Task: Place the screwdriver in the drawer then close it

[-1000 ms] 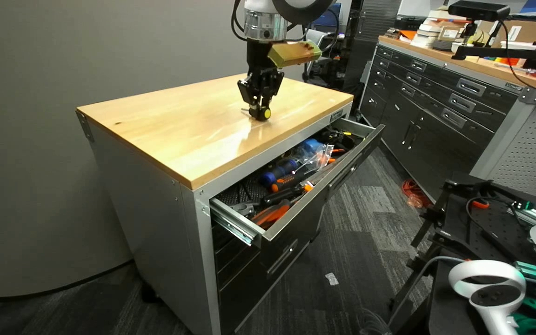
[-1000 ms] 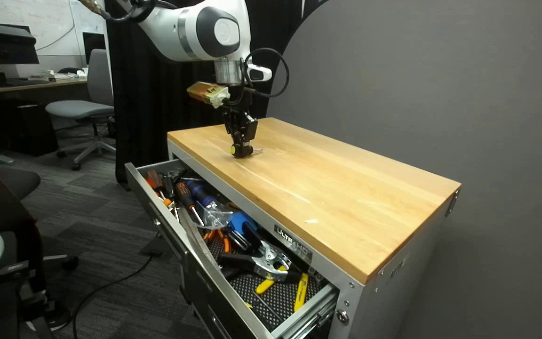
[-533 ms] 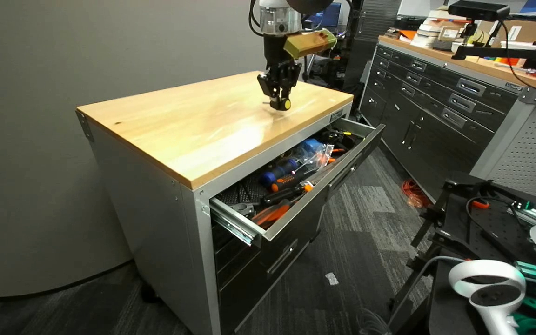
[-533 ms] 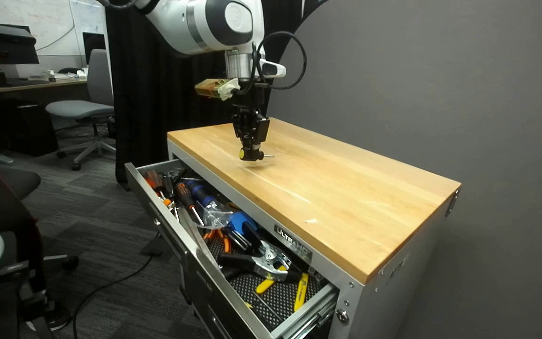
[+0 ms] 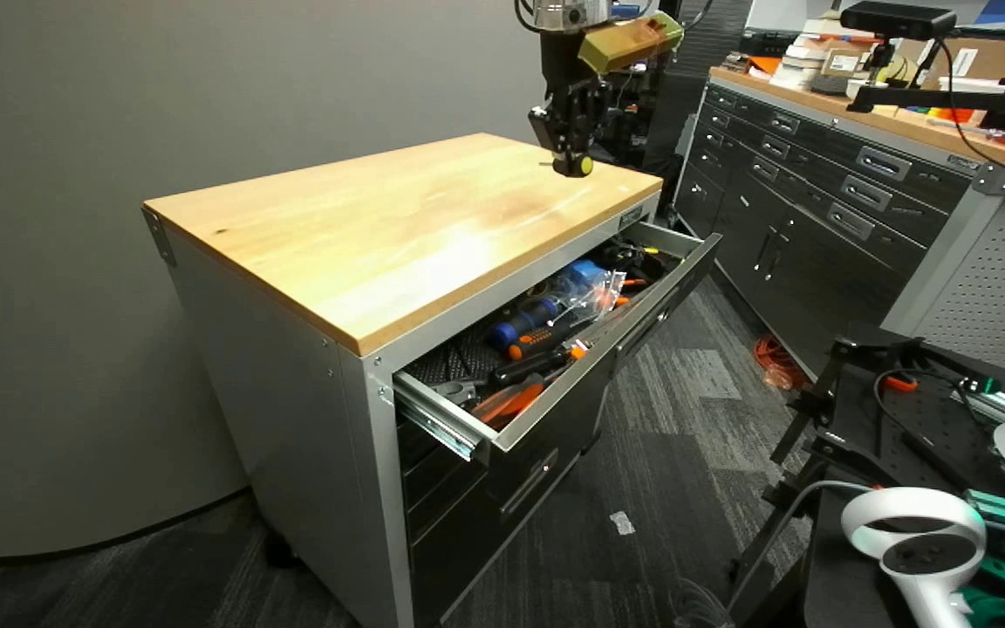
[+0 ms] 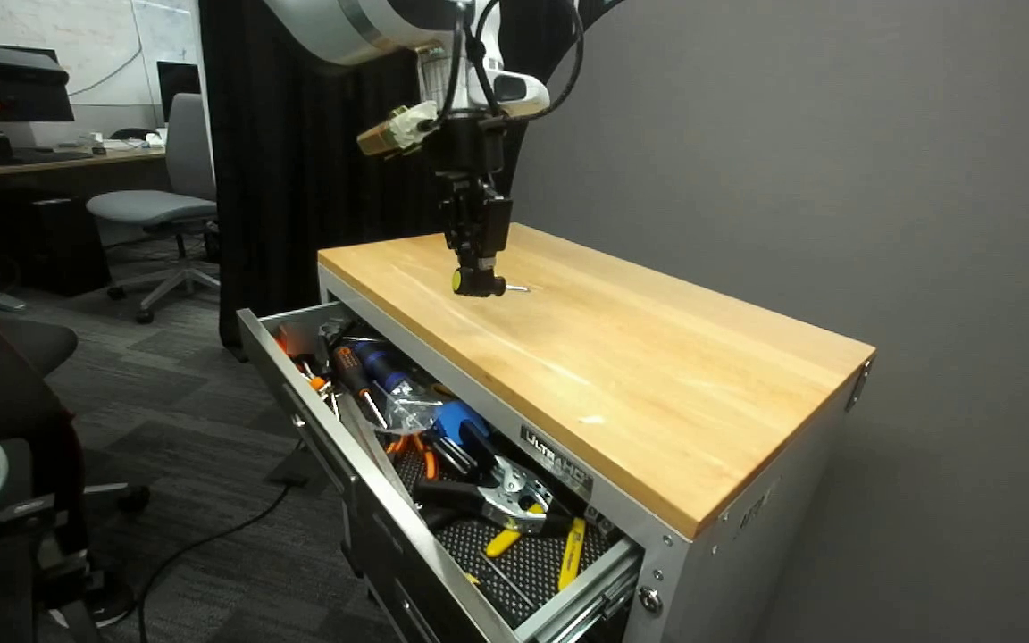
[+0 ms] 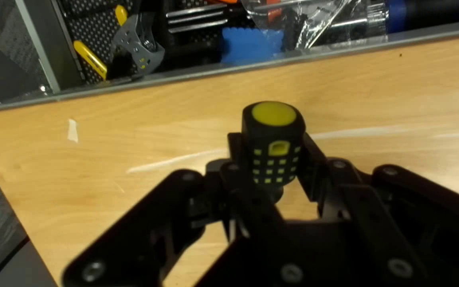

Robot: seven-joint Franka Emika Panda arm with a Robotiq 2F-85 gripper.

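Note:
My gripper [image 7: 272, 155] is shut on the screwdriver [image 7: 273, 113], a stubby black tool with a yellow end cap and yellow marks. The screwdriver also shows in both exterior views [image 5: 585, 166] [image 6: 477, 283], lying sideways in the fingertips, its short metal shaft pointing away from the drawer. My gripper [image 5: 570, 157] [image 6: 479, 263] holds it above the wooden top, near the end of the cabinet. The drawer [image 5: 590, 375] is pulled open below the top's front edge and holds several tools. Its side wall also shows in the wrist view [image 7: 44, 48].
The wooden top [image 5: 363, 235] stands higher than the drawer. Inside the drawer lie a clamp [image 6: 514, 491], a blue item [image 6: 456, 418], and orange and yellow handled tools. A grey wall [image 5: 206, 105] stands behind the cabinet. A long tool chest [image 5: 816, 166] stands farther off.
The gripper has lifted the screwdriver off the wooden top and carried it along the top toward the cabinet end with the name plate. The drawer has not moved.

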